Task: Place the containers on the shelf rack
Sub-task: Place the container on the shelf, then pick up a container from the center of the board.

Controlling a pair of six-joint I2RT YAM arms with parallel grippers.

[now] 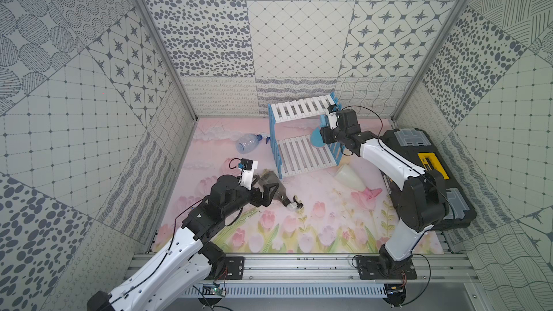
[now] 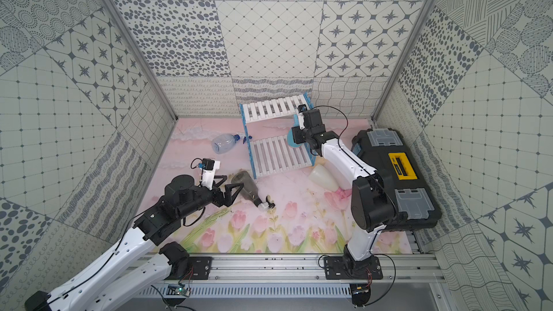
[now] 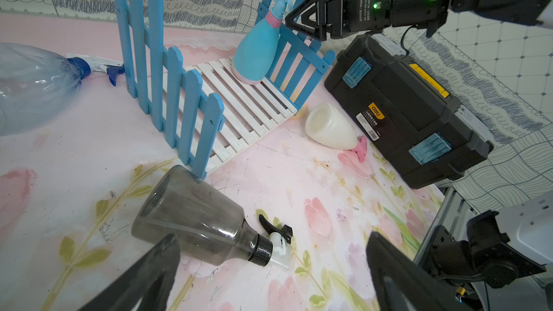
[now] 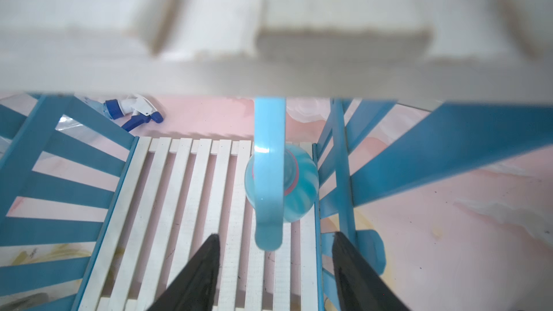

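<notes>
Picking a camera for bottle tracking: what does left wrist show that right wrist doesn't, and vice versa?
Left wrist only: smoky dark-grey see-through spray bottle and milky white cone bottle, both lying on the mat; black toolbox. Right wrist only: the upper board of the white-slatted, blue-picket shelf rack, close and blurred. Both: opaque light-blue cone spray bottle upright on the lower board; clear bluish rounded bottle lying beside the rack.

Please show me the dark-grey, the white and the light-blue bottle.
dark-grey bottle (image 3: pixel 191 219): left wrist view, on its body.
white bottle (image 3: pixel 329 128): left wrist view, on its body.
light-blue bottle (image 3: pixel 257 52): left wrist view, on its body.
</notes>
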